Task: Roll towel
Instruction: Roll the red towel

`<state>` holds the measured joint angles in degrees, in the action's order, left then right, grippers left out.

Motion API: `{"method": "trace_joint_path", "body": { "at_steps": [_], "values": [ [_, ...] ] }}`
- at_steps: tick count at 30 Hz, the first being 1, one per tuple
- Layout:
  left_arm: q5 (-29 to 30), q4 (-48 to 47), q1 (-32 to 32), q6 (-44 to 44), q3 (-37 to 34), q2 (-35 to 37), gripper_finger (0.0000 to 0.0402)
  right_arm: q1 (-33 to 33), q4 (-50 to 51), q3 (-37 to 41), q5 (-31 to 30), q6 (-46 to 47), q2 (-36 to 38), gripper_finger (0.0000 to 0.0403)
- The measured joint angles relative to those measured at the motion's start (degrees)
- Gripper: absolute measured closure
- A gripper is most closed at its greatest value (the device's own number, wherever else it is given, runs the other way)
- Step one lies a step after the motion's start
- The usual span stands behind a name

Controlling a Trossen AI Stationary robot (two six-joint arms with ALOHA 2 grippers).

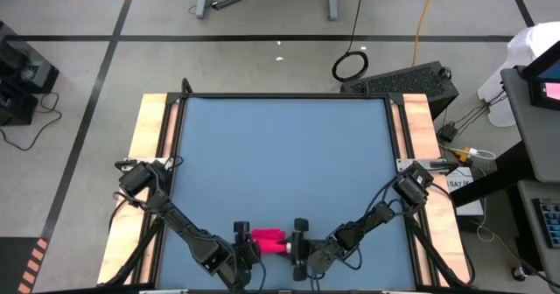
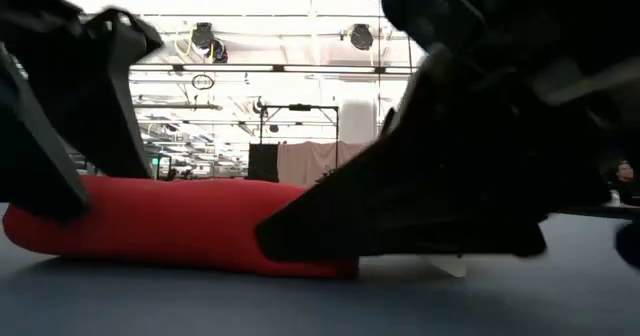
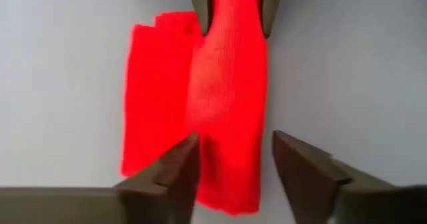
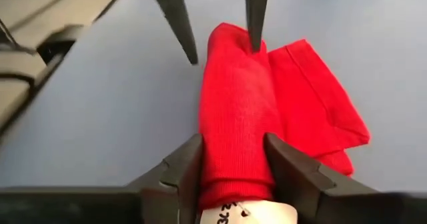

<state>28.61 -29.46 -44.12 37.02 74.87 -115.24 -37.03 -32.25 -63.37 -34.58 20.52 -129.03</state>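
- The towel (image 1: 269,241), bright red-pink and mostly wound into a short roll, lies on the blue tabletop (image 1: 280,163) near its front edge, between the 2 arms.
- The left claw (image 3: 230,161) straddles one end of the roll, fingers spread, with a clear gap on one side; it is not pinching the cloth.
- The right claw (image 4: 233,164) brackets the opposite end, both fingers touching the roll and lightly pinching it just above the white tag (image 4: 247,214).
- An unrolled flap (image 4: 317,117) lies flat beside the roll, so the task looks close to done but not finished.
- Risk: with one end loose, the soft roll may spring open or slacken there, leaving a cone-shaped, uneven roll.
- Risk: if only the right claw turns it, the roll could twist or skew off line from the flap.
- Risk: lifting either claw away may snag the cloth and drag the roll out of shape.
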Motion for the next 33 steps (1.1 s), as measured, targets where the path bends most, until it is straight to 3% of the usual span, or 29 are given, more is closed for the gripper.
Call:
{"method": "trace_joint_path", "body": {
  "at_steps": [4, 8, 13, 20, 26, 33],
  "values": [
    [3.09, -7.11, -2.11, 0.15, 3.45, 0.0, 0.0153, 0.75, 0.04, 0.02, 3.95, 6.55, 0.0, 0.0271],
    [7.73, -10.94, -5.25, -1.1, 6.0, 0.14, 0.0117, 1.92, -0.54, 0.02, 9.62, 11.21, 0.03, 0.0282],
    [10.18, -9.32, -7.94, -1.48, 4.78, 0.23, 0.011, 4.36, -0.75, 0.0, 17.33, 17.66, 0.21, 0.0292],
    [11.36, -2.28, -8.61, -1.45, -0.88, 0.0, 0.011, 6.36, -0.64, -0.09, 21.67, 21.09, 0.47, 0.0296],
    [11.56, 1.95, -7.52, -4.32, -4.08, -0.02, 0.0151, 7.06, -0.63, -0.07, 24.25, 22.06, 0.61, 0.0296],
    [10.85, 2.94, -7.1, -4.51, -4.11, -0.02, 0.0273, 7.0, -1.04, -0.07, 21.62, 23.45, 0.61, 0.0296]
  ]
}}
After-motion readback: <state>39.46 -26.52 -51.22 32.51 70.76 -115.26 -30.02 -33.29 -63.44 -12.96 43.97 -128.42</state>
